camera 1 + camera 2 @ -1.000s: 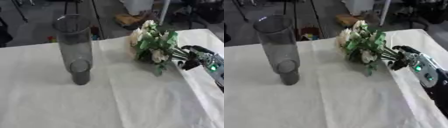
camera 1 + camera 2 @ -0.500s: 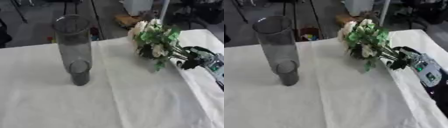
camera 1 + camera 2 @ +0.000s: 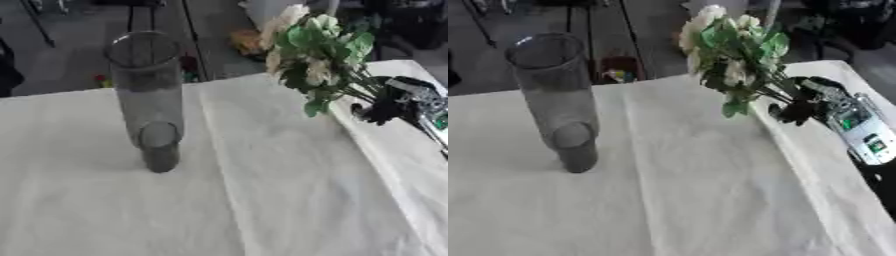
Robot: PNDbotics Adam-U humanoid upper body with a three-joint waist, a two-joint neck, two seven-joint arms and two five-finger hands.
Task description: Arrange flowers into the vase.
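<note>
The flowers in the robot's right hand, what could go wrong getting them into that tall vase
The right hand holds the flowers by the stems, with the leafy heads spreading wide. The vase is tall and narrow and stands well to the left. Risks: the spread heads or leaves may catch on the rim instead of sliding in; a sideways bump from the bunch could tip the vase over; and the stems enter tilted, so they may miss the opening.

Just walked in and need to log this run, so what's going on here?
The robot's right hand is curled round the stems of a bunch of white flowers with green leaves and holds it up above the right side of the white-clothed table. A tall clear vase stands upright to the left, with no flowers in it yet. The left hand does not show.
</note>
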